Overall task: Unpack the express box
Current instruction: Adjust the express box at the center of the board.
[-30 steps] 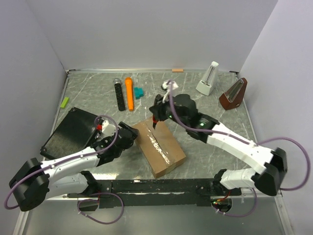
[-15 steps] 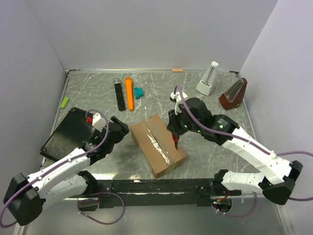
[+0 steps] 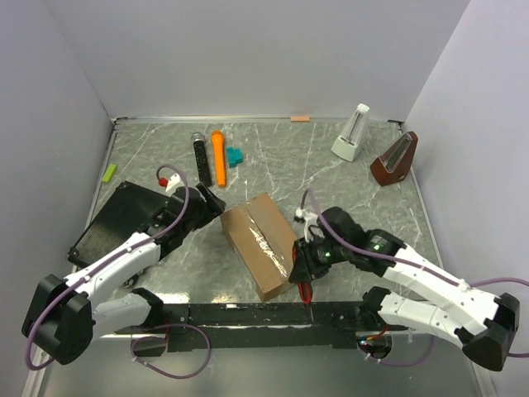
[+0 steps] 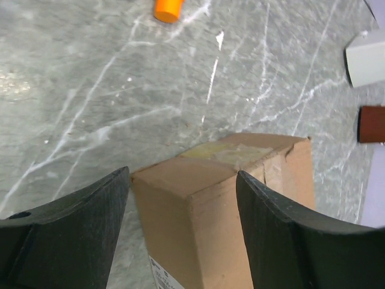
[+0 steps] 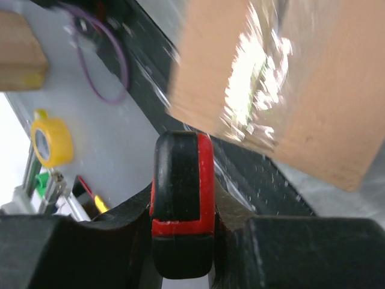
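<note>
While the right gripper (image 3: 307,266) clamps a red-and-black cutter (image 5: 180,198) at its near end, the express box (image 3: 248,227) lies by the worktop's (image 3: 347,182) front edge, flaps shut; unpacking not begun. Left gripper (image 3: 212,203) gapes wide at its far corner.

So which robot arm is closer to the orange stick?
Left. The left tool sits just in front of the orange stick, by the far corner of the express box. The right tool is down at the box's near end, gripping a red-and-black thing.

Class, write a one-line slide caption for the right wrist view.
Right gripper shut on a red-and-black tool, poised by the near end of the box and its shiny tape.
</note>
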